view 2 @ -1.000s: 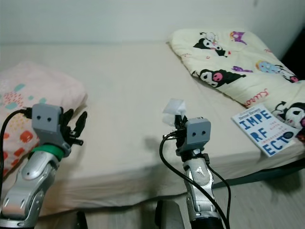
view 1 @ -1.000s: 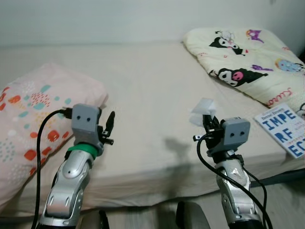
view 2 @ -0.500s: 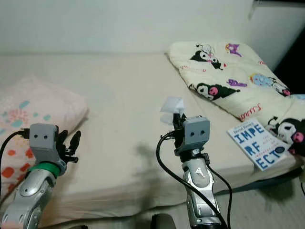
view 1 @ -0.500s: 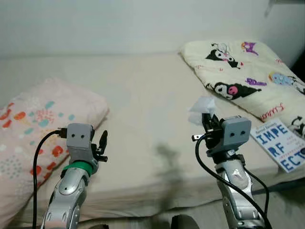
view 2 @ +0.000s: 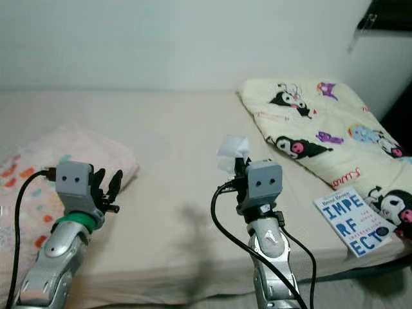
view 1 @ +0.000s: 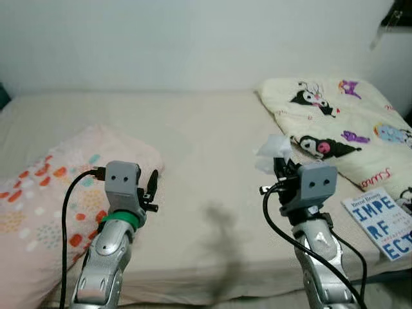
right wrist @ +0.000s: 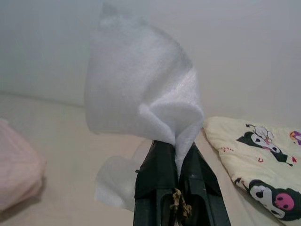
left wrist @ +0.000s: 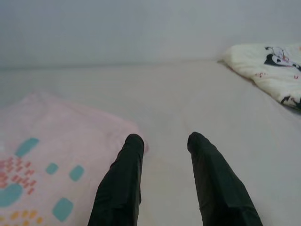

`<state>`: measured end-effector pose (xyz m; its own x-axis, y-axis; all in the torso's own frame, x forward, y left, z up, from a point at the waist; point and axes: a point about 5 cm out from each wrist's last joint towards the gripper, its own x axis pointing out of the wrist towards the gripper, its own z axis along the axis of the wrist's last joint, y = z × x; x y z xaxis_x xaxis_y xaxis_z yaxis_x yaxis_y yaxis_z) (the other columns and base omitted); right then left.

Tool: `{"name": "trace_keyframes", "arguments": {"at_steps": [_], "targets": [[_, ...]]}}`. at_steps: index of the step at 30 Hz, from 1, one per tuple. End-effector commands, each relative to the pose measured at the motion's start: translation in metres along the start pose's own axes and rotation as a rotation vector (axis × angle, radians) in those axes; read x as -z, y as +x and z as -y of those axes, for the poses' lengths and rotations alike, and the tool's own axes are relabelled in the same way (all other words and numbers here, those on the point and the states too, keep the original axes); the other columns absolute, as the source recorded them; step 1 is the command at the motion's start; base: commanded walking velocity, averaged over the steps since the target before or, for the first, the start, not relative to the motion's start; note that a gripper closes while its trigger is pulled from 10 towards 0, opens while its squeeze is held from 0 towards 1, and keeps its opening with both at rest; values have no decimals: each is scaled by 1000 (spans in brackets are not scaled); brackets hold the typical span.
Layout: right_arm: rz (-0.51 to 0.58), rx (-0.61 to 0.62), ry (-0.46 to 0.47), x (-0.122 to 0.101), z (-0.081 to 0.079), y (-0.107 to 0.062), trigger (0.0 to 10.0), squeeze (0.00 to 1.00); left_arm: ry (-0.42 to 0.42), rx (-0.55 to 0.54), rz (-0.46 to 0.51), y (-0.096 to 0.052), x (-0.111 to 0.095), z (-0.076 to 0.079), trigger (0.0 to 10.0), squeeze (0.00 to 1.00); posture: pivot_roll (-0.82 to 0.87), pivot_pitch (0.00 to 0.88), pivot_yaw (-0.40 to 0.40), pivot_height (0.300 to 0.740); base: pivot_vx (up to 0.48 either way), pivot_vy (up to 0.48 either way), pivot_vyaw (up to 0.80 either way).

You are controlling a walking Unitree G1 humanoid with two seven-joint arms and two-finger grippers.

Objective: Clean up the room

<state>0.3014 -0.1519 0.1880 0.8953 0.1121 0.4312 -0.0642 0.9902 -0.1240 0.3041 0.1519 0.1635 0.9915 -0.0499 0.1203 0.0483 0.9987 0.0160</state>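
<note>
My right gripper (view 1: 278, 168) is shut on a crumpled piece of white foam wrap (view 1: 273, 151), held up above the beige bed (view 1: 212, 135). The right wrist view shows the white foam wrap (right wrist: 143, 96) pinched between the black fingers (right wrist: 162, 172), rising above them. My left gripper (view 1: 152, 183) hovers open and empty over the bed, beside the edge of the pink patterned pillow (view 1: 45, 193). In the left wrist view its two fingers (left wrist: 123, 174) stand apart with bare sheet between them and the pillow (left wrist: 51, 160) to one side.
A cream blanket with cartoon prints (view 1: 341, 122) lies on the bed's right side. A book with blue letters (view 1: 383, 222) rests near the bed's front right edge. A pale wall (view 1: 193, 38) runs behind the bed. A dark shelf corner (view 1: 394, 16) shows at upper right.
The head camera has tilted up, so the bed sits lower in view and more wall shows. Both grippers have risen; the right still holds the foam wrap.
</note>
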Motion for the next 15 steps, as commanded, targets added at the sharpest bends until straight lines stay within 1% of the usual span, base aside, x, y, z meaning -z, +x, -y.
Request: {"name": "trace_keyframes", "arguments": {"at_steps": [1,6,7,10,12,15], "targets": [[-17,4,-5,2,0,-3,10000,0,6,6,-21,-1,6,2,10000,0,-114,38,15,719,0,0,0],[-47,16,8,6,-2,-3,10000,0,6,14,-22,-1,7,3,10000,0,-113,38,19,733,0,0,0],[-89,31,38,13,-6,-4,10000,0,5,19,-21,0,7,4,10000,0,-111,37,21,733,0,0,0],[-121,49,103,18,-11,-5,10000,0,3,26,-19,1,7,6,10000,0,-109,35,24,733,0,0,0],[-121,49,103,18,-11,-5,10000,0,3,26,-19,1,7,6,10000,0,-109,35,24,733,0,0,0],[-126,40,105,19,-15,-4,10000,0,3,31,-17,1,7,7,10000,0,-110,32,27,733,0,0,0]]}}
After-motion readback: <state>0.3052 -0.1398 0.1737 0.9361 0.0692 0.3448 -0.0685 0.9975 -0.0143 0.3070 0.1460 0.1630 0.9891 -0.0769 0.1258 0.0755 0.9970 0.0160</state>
